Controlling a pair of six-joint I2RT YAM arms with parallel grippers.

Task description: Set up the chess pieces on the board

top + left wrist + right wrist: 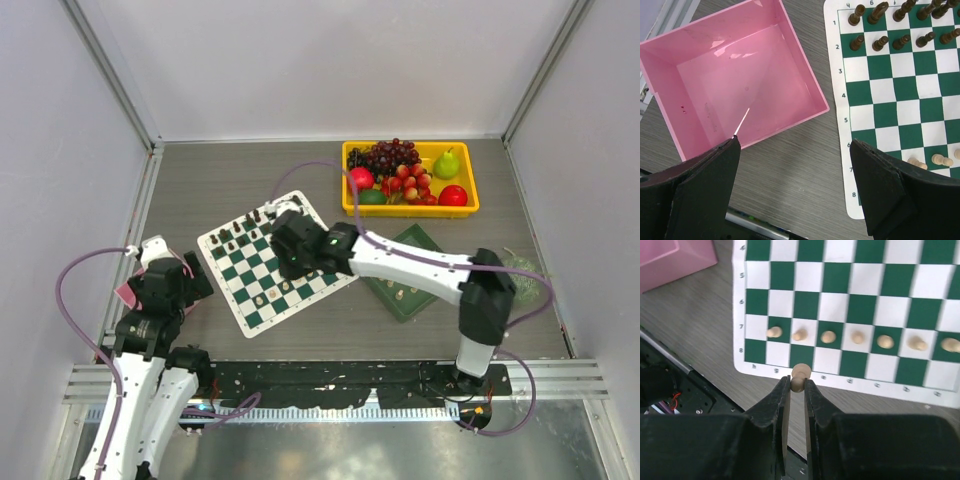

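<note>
A cream chess piece (800,376) is sitting pinched between the right arm's fingers (781,397), which are standing narrow around it. It is at the bottom middle of the right wrist view, over the white lower border of the board (855,280). Just above it, a row of cream pawns (858,336) is standing along rank seven. The top view is hiding this grip under the wrist. It is showing more cream pieces (401,292) lying in a green tray (420,240) right of the board, and a yellow tray of fruit (465,158) at upper right. The left wrist view is showing the left arm's fingers (715,172) spread wide and holding nothing. They are hanging over the worktop (805,165) below a pink box (740,80), with dark pieces (880,42) lining the board's upper rows.
</note>
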